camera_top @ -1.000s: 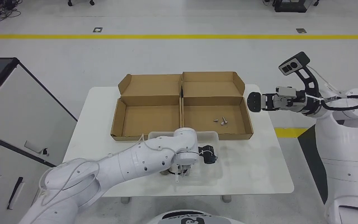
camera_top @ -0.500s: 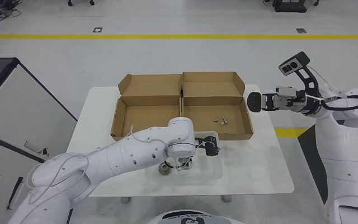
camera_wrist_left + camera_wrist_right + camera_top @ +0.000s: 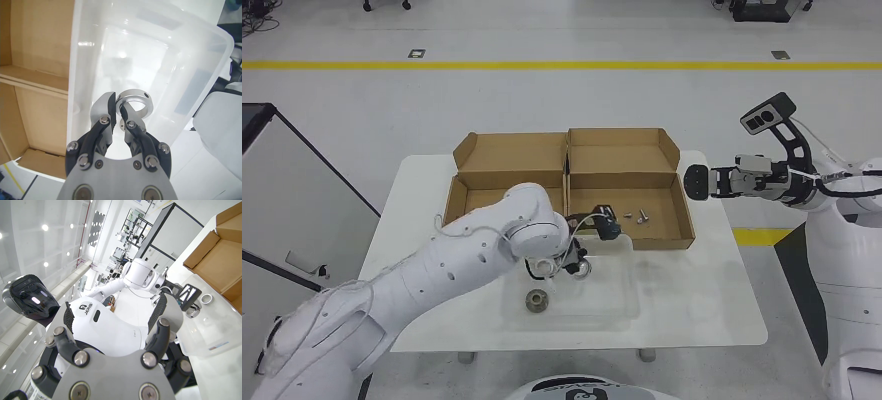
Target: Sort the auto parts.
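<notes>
Auto parts are laid out on a white table [image 3: 722, 300], where two open cardboard boxes are set side by side along the far half. The left box [image 3: 477, 215] is partly covered by the left arm; the right box [image 3: 662, 215] holds three small bolts [image 3: 637, 213] on its floor. A clear plastic bin [image 3: 617, 290] is placed just in front of the boxes, against their near walls. The left gripper [image 3: 117, 106] is seen over the bin's far side, close to the wall that faces the boxes, and its fingers are clamped on the rim of a silver shaft collar [image 3: 132, 92], one finger outside the ring and one inside the bore. The right gripper [image 3: 687, 182] is held off the table's right edge, level with the right box's far half, with its fingers spread wide apart and nothing between them. A darker ring-shaped part [image 3: 535, 300] lies on the bin's floor near its front left corner.
</notes>
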